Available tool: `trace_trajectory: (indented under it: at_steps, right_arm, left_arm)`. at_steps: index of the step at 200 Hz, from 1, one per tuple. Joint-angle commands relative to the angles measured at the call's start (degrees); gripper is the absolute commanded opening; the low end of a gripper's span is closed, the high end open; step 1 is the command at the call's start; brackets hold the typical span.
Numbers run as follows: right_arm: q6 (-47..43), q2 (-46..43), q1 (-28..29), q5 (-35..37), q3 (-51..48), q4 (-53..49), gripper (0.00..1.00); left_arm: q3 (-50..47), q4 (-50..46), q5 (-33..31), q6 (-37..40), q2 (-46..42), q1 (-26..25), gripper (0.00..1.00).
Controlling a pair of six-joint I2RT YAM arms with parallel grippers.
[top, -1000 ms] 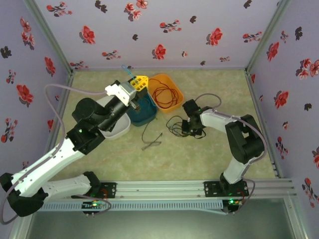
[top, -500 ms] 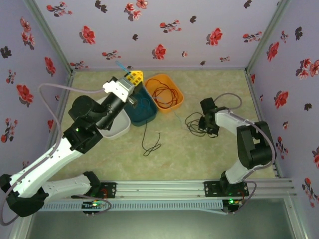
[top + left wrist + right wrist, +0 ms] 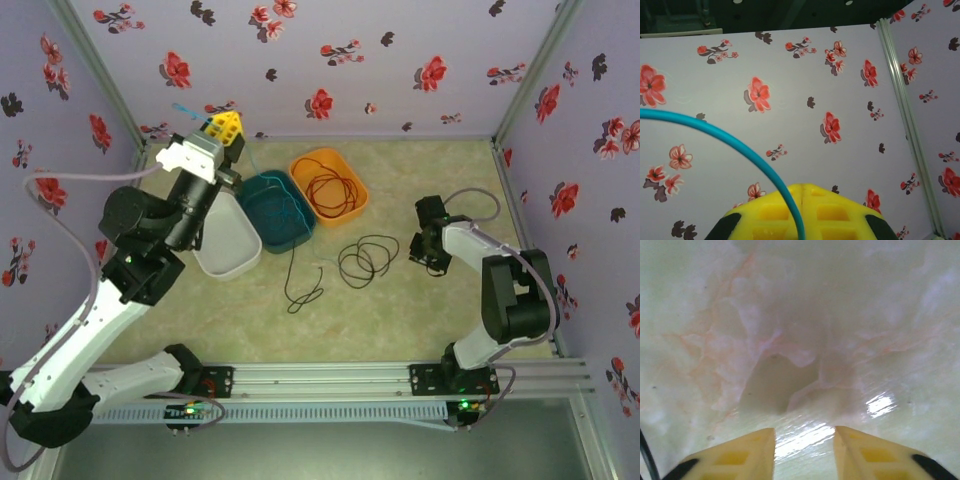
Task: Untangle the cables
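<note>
Left claw (image 3: 228, 128) is sitting raised, up against the flowered back wall (image 3: 330, 60). Its jaws are pinched fully together on the blue cable (image 3: 186, 108). In the wrist view that cable (image 3: 725, 134) is arcing in from the left and running down into the seam of the claw (image 3: 801, 200). A short tail is sticking out on the claw's far side. The rest looks to be dropping toward the teal bin (image 3: 262, 238) just right of the claw on the near side, but I can't trace the full run.

The white bin (image 3: 225, 262) is sitting under the left arm, on the claw's near side. The orange bin (image 3: 355, 205) is holding the red-orange cable (image 3: 330, 190), further right past the teal one.

Right claw (image 3: 425, 247) is hovering low over the table (image 3: 420, 320), jaws partly apart and gripping nothing. The wrist view is showing bare table (image 3: 800, 315) between its fingers (image 3: 740, 457).

The black cable coil (image 3: 365, 258) is lying loose on the table near that claw's left. A second black cable (image 3: 300, 288) is lying further left again, apart from the coil.
</note>
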Motion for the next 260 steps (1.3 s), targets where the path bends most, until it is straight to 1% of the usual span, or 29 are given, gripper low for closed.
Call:
trace_trajectory:
  at_steps: [1, 11, 36, 54, 77, 104, 134, 165, 188, 218, 226, 241, 260]
  right_arm:
    - [-0.2, -4.08, 0.77, -4.34, -1.51, 2.31, 0.45]
    - [-0.28, -5.14, 2.37, -5.12, -1.5, 3.13, 0.51]
    - [-1.32, -5.27, 8.69, -2.8, 0.64, 3.46, 0.66]
    - [-2.43, -3.34, 13.5, -1.49, 2.42, 4.24, 0.73]
    - [-4.03, 1.04, 17.86, 1.52, 5.56, 3.59, 0.73]
    - [-5.43, 5.13, 21.28, 1.88, 8.63, 3.75, 0.73]
    - [-6.33, 8.8, 22.99, 0.45, 10.92, 4.19, 0.73]
    - [-6.67, 13.69, 23.93, 2.45, 13.54, 0.23, 0.74]
    - [-6.07, 16.29, 23.95, 5.62, 14.41, -3.59, 0.71]
    - [-5.52, 17.02, 23.67, 10.69, 13.97, -7.04, 0.63]
    - [-5.53, 16.94, 23.47, 11.82, 13.77, -7.76, 0.58]
    - [-5.49, 16.73, 22.78, 13.05, 13.11, -8.65, 0.46]
    - [-5.44, 15.54, 21.14, 13.37, 11.52, -8.53, 0.38]
  left_arm:
    - [2.61, -0.52, 1.92, -2.15, 1.47, 0.42, 0.0]
    - [2.91, -0.77, 2.87, -2.84, 2.18, 0.43, 0.0]
    - [3.36, -0.5, 3.63, -3.85, 3.41, 0.41, 0.0]
    - [4.06, -0.56, 3.98, -4.09, 4.08, 0.42, 0.0]
    - [4.68, -0.87, 4.34, -4.35, 4.44, 0.39, 0.0]
    - [5.38, -1.33, 4.52, -4.19, 4.62, 0.46, 0.0]
    - [6.94, -1.9, 4.53, -3.28, 5.2, 0.53, 0.0]
    - [10.84, -3.71, 4.47, -2.79, 6.81, 1.95, 0.0]
    - [14.38, -5.26, 4.52, -3.02, 8.3, 3.59, 0.0]
    - [16.89, -6.04, 4.52, -2.61, 9.23, 5.69, 0.0]
    - [17.45, -6.04, 4.53, -2.83, 9.33, 6.62, 0.0]
    - [18.87, -6.37, 4.48, -3.65, 9.82, 8.96, 0.0]
    - [20.98, -7.52, 4.41, -4.86, 10.64, 12.03, 0.0]
